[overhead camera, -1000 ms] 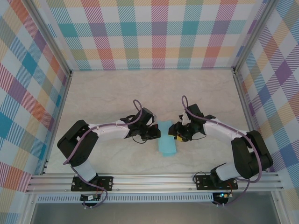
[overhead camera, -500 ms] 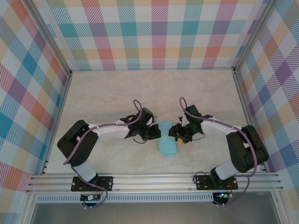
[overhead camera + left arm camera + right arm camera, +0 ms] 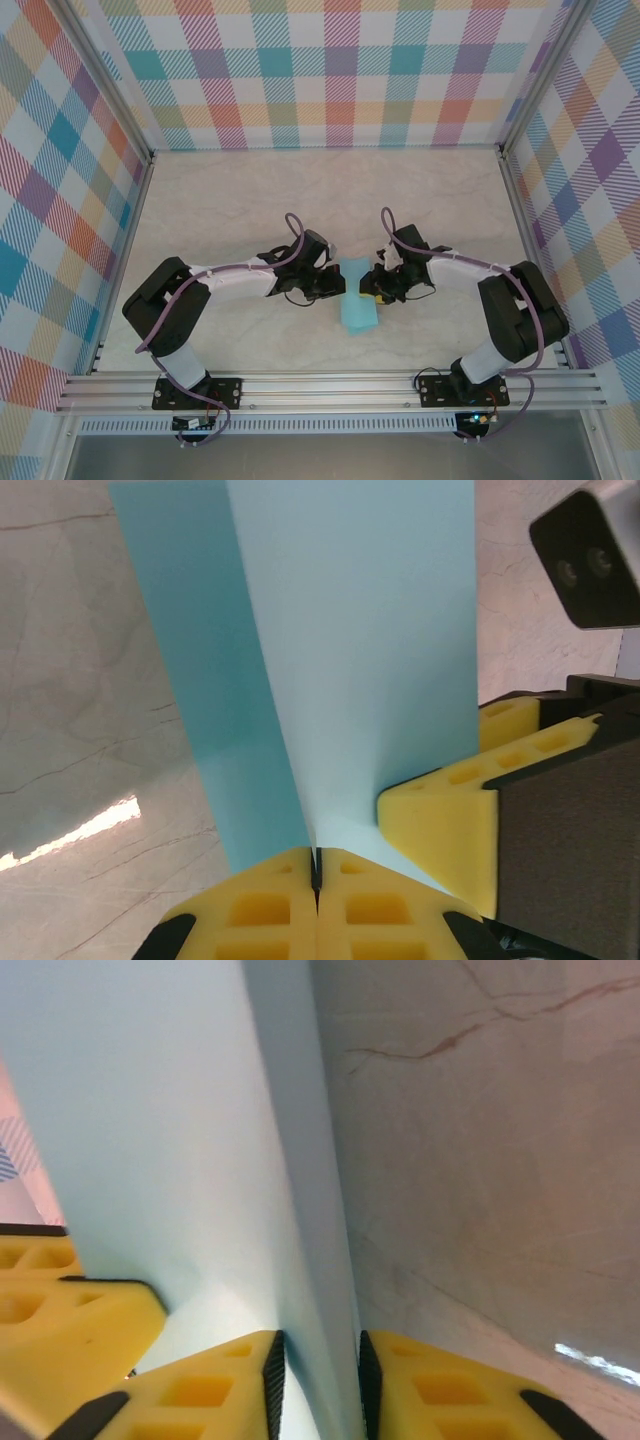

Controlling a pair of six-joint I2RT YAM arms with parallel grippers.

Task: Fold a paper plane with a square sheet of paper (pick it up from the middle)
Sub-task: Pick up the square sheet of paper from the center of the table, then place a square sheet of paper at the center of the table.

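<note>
The square sheet of paper (image 3: 356,302) is light blue and folded into a narrow oblong, lying between both grippers mid-table. My left gripper (image 3: 338,290) is shut on its left edge; in the left wrist view the yellow pads (image 3: 260,910) meet on the paper (image 3: 350,630) at the gripper (image 3: 316,865). My right gripper (image 3: 372,290) straddles the right edge. Its jaws (image 3: 320,1380) stand a little apart, with a raised fold of the paper (image 3: 150,1110) between them. The right gripper's finger (image 3: 440,800) presses against the sheet. The paper plane is out of view.
The marble-patterned tabletop (image 3: 250,200) stretches around the paper. Checked walls (image 3: 330,70) and aluminium posts (image 3: 512,190) enclose it. A metal rail (image 3: 330,385) with both arm bases runs along the near edge.
The right gripper has come down onto the paper's right edge and its jaws have narrowed around the fold. The left gripper and the paper have stayed put.
</note>
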